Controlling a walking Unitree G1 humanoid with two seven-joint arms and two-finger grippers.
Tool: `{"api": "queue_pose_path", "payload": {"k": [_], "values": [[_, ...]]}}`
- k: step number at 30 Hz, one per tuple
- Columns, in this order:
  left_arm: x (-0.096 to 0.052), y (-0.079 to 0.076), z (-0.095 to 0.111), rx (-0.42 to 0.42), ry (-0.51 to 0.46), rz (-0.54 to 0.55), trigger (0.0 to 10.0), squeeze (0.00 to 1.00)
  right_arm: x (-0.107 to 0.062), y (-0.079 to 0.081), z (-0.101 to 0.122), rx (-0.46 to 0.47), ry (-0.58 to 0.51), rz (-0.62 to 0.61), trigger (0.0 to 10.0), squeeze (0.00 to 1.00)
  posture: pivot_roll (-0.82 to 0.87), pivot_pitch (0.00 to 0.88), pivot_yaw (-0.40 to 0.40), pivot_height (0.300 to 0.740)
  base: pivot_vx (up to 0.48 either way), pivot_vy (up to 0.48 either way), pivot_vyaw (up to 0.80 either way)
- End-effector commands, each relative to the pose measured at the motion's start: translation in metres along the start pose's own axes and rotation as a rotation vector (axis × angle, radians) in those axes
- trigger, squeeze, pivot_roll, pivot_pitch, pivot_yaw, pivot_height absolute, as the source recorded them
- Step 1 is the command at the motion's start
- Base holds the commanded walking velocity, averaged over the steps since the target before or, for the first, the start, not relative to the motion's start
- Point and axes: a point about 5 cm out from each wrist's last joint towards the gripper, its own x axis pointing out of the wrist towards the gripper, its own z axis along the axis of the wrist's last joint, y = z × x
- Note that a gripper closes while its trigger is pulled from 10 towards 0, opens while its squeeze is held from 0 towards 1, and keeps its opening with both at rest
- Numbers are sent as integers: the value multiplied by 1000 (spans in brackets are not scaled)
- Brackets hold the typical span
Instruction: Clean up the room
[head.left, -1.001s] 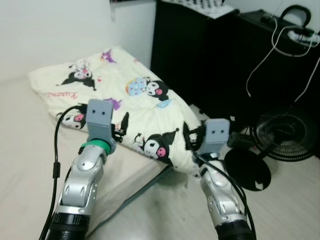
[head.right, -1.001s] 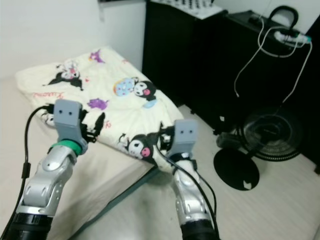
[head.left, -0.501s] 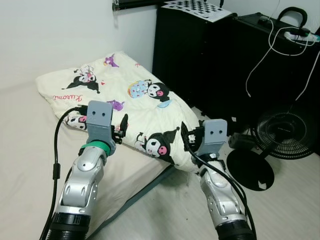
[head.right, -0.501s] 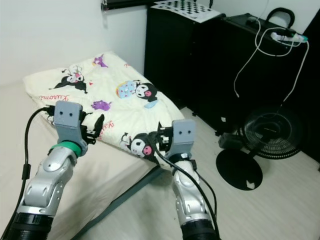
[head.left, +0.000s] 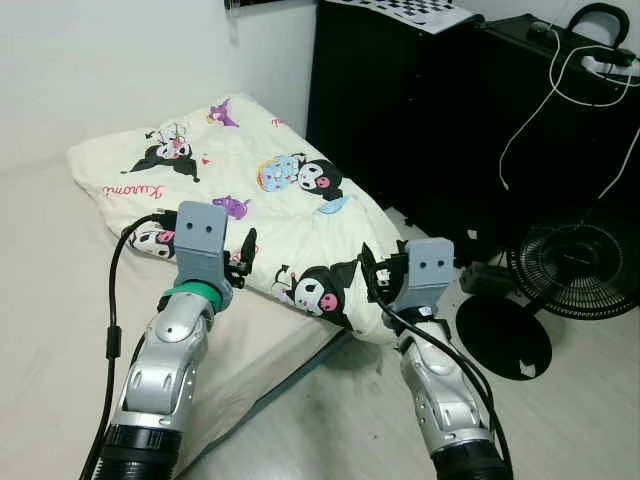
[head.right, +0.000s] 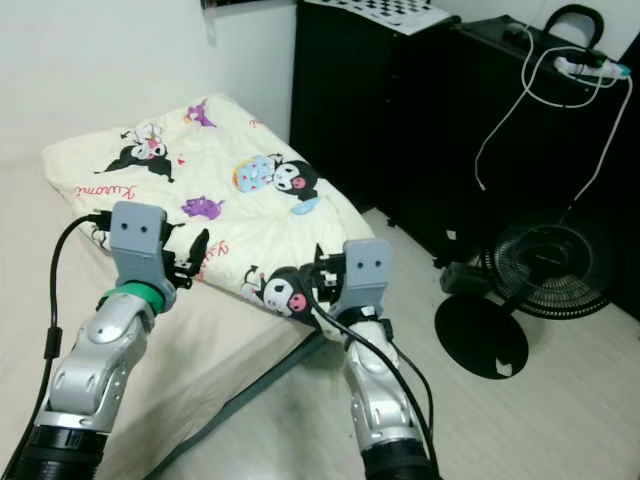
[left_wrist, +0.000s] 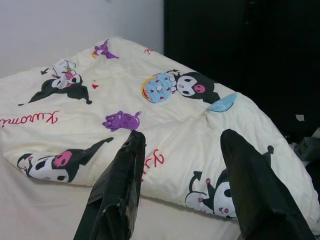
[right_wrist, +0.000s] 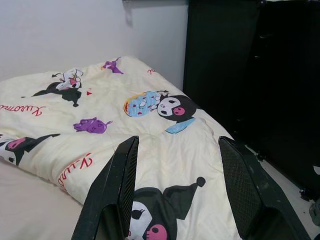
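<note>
Cream cartoon-print blanket (head.left: 265, 195) spread over the bed (head.left: 50, 300), just ahead of both grippers, one corner drooping off the edge beside the right gripper (right_wrist: 177, 190). Left gripper (left_wrist: 182, 175) fingers spread, empty, over the near hem. Right fingers likewise apart. Black fan (head.left: 575, 270) off beyond the right gripper.

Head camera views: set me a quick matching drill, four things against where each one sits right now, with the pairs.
Things:
1. cartoon-print blanket
2. floor fan
3. checkerboard sheet
4. white cable

Places:
A. lying on top of the black cabinet
B. standing on the floor to the robot's right
C. folded on the bed, one corner hanging over the edge
D. hanging down the cabinet's front

Pairs: 1-C, 2-B, 3-A, 4-D
</note>
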Motion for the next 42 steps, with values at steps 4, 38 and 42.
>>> {"api": "queue_pose_path", "payload": {"k": [4,38,42], "values": [[-1,-2,-8,6,29,2,10000,0,-3,-1,-4,-17,17,-1,10000,0,7,63,-1,740,0,0,0],[-8,-6,-19,14,36,3,10000,0,-2,-2,-9,-61,70,6,10000,0,5,69,-17,740,0,0,350],[-8,-7,-17,13,32,2,10000,0,-2,-2,-9,-62,71,2,10000,0,4,70,-15,740,0,0,800]]}}
